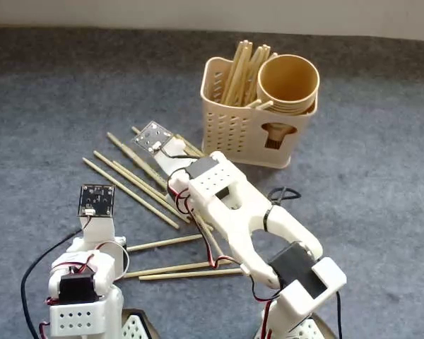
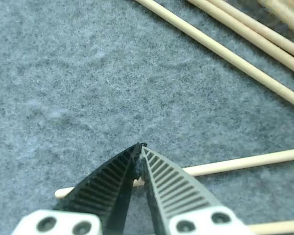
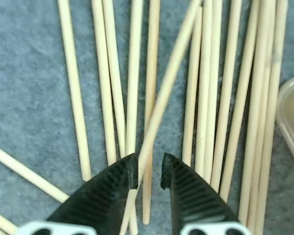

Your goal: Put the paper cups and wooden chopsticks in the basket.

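The right hand point(image 3: 149, 169) hangs low over a scatter of loose wooden chopsticks point(image 3: 108, 88) on the grey, felt-covered desk point(image 3: 29, 98). Its two black fingers are slightly spread, and one slanting chopstick point(image 3: 161, 107) runs between them without being pinched. The left hand point(image 2: 141, 147) sits back near the arms' bases, its fingers pressed together, the tip just above a single chopstick point(image 2: 235, 164) lying crosswise. Beyond the loose sticks stands the cream perforated basket point(image 1: 244, 138), holding stacked paper cups point(image 1: 288, 85) and upright chopsticks point(image 1: 242, 67).
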Motion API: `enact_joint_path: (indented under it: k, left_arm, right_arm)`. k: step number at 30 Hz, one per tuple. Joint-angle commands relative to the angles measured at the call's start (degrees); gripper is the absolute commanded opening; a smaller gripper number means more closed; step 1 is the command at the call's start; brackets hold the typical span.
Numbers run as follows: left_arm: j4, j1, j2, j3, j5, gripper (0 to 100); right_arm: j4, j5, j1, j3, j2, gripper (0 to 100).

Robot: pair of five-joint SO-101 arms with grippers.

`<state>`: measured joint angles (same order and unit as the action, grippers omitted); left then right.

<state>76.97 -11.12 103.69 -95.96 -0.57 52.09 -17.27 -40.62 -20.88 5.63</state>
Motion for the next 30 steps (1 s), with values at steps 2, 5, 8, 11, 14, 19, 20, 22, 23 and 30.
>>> enact_joint_path:
  k: [2,5,8,11,14,19,20,22,23,30]
  left_arm:
    - [0.26,-0.31,-0.4,-1.19,0.35,0]
    - [0.26,-0.31,-0.4,-1.19,0.35,0]
    - [0.26,-0.31,-0.4,-1.19,0.35,0]
    - [0.26,-0.31,-0.4,-1.19,0.35,0]
    - [0.26,-0.31,-0.4,-1.19,0.35,0]
    - [0.26,-0.31,-0.4,-1.19,0.35,0]
    - [0.26,-0.31,-0.4,-1.19,0.35,0]
    - [0.26,-0.31,-0.4,-1.19,0.35,0]
    - [0.26,-0.31,-0.4,-1.19,0.35,0]
    - [0.26,-0.31,-0.4,-1.19,0.35,0]
  right_arm:
    - [0.48,-0.79,0.84,0.75,-1.36,9.8]
    - [0.48,-0.88,0.84,0.84,-1.1,9.4]
    - [0.48,-0.88,0.84,0.92,-0.92,7.4]
    - [0.22,-0.88,1.01,0.92,-0.75,7.4]
    - [0.13,-0.88,1.45,0.92,-0.66,7.4]
    - [0.13,-0.88,2.07,0.92,-0.4,7.4]
    - [0.13,-0.88,2.07,0.92,0.31,7.4]
    - [0.13,-0.88,2.15,0.92,2.95,7.4]
    - [0.13,-0.88,2.15,1.01,4.53,7.4]
    - [0.66,-0.79,3.91,8.92,10.42,7.0]
